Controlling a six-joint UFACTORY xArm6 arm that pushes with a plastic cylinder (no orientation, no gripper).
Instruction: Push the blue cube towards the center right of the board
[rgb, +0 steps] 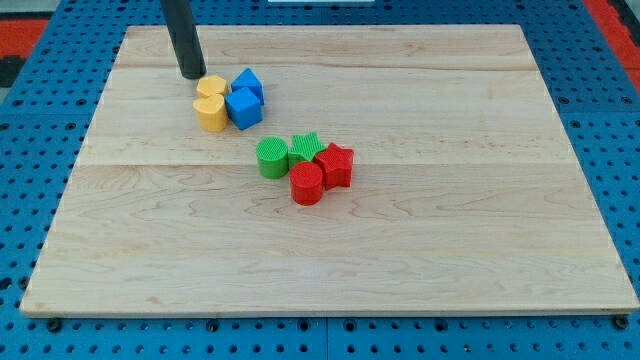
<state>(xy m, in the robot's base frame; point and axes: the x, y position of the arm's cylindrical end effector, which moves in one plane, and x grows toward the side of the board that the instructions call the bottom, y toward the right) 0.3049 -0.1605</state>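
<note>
The blue cube (244, 107) sits in the board's upper left part, touching a second blue block (249, 83) just above it and two yellow blocks on its left: a yellow hexagonal prism (211, 114) and a yellow heart-like block (210, 88). My tip (191, 74) rests on the wooden board (450, 230) just up and left of the yellow blocks, a short gap from them and on the far side of them from the blue cube.
Near the board's middle lies a tight cluster: a green cylinder (271, 158), a green star (305, 147), a red star (337, 163) and a red cylinder (306, 184). A blue pegboard (30, 200) surrounds the board.
</note>
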